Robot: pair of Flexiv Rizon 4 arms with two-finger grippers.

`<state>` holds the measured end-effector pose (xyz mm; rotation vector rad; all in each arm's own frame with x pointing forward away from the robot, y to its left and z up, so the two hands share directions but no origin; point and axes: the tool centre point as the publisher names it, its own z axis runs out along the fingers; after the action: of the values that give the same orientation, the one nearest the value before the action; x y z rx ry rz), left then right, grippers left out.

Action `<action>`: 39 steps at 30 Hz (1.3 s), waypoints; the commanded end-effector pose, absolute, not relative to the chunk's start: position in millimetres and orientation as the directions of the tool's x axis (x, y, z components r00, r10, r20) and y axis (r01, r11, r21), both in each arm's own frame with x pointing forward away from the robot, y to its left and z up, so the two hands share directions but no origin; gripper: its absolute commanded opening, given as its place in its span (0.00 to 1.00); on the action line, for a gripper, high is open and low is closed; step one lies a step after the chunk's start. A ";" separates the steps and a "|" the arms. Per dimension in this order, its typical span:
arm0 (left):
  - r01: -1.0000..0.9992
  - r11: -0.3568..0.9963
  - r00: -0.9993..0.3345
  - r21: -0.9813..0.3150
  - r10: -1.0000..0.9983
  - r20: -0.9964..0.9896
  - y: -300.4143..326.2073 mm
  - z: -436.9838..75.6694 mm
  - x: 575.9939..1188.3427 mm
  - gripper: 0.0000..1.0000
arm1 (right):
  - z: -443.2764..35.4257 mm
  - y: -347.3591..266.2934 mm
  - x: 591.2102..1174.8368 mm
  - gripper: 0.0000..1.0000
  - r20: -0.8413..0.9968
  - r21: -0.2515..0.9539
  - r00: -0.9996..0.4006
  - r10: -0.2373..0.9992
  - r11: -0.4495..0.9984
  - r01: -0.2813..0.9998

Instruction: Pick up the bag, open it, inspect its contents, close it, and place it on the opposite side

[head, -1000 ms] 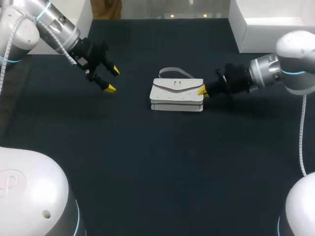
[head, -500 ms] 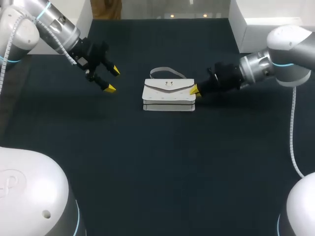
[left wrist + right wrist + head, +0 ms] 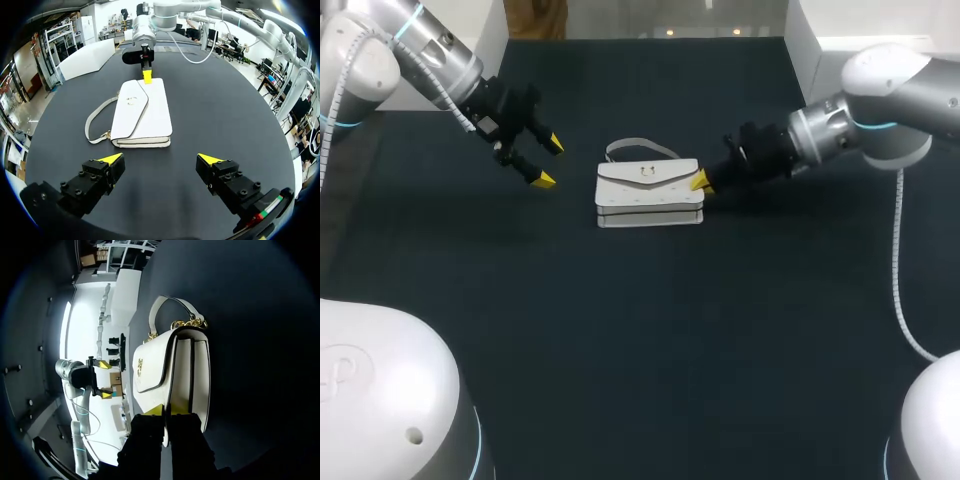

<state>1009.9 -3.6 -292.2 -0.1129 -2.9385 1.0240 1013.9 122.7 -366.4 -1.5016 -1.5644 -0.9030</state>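
While the white handbag (image 3: 649, 193) lies flat near the middle of the dark table (image 3: 640, 340) (flap up, strap (image 3: 176, 300) toward the far edge), the right gripper (image 3: 701, 182) has its fingers pressed together, with the yellow tips touching the bag's right end. The left gripper (image 3: 545, 160) hovers apart at the bag's left, fingers spread, holding nothing.

My left arm (image 3: 425, 55) comes in from the far left corner. My left end effector (image 3: 548, 162) is tilted downward, its fingers spread wide apart. My right arm (image 3: 880, 95) stretches low toward the middle. My right end effector (image 3: 701, 181) points leftward, its fingers pressed together.
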 end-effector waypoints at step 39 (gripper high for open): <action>0.060 0.780 -0.997 -0.623 0.077 0.001 -3.8 -293.1 1010.0 1.00 | -271.2 93.6 973.2 1.00 0.524 0.307 -0.474 0.707 0.363 0.880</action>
<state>1009.9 -3.6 -292.2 -0.1129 -2.9385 1.0240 984.2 87.2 -285.0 -1.3402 -2.0973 -0.8945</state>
